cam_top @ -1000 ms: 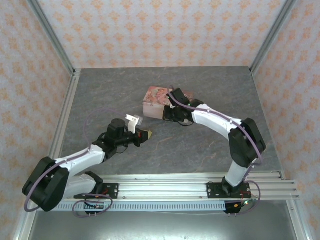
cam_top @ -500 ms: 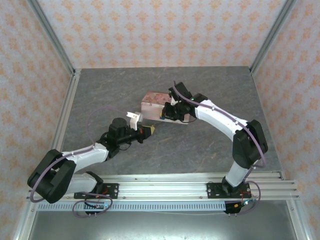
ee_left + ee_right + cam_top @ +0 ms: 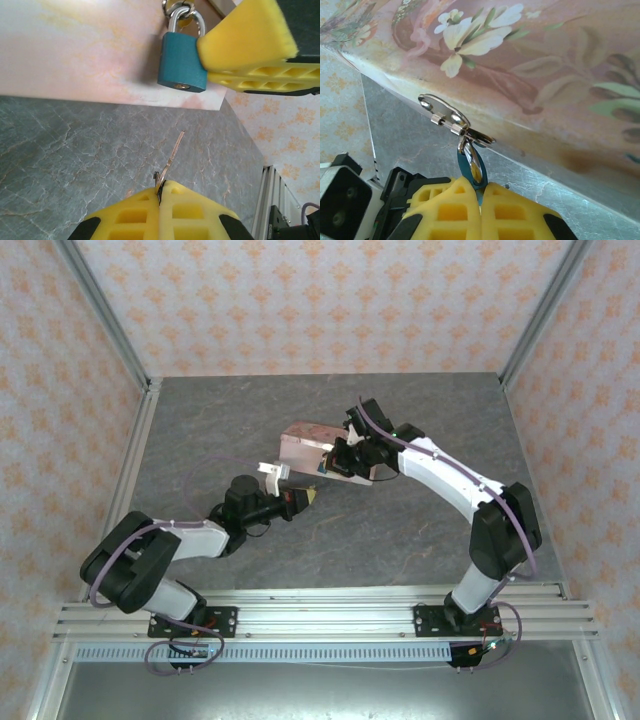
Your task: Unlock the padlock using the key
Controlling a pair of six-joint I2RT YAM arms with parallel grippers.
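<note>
The small teal padlock hangs by its silver shackle from the hasp of the pink flowered tin, keyhole facing down. My right gripper is shut on the padlock, and one yellow finger presses against its side. In my left gripper, shut, sits the thin metal key, its blade pointing up at the padlock and a short way below the keyhole. From above, the left gripper sits just in front of the tin and the right gripper.
The grey marbled table has open room on all sides of the tin. Patterned walls with metal corner posts close in the table. A rail with both arm bases runs along the near edge.
The right gripper closed on the padlock and drew back with the tin, which now stands tilted. The left gripper moved forward and right, bringing the key up under the padlock.
</note>
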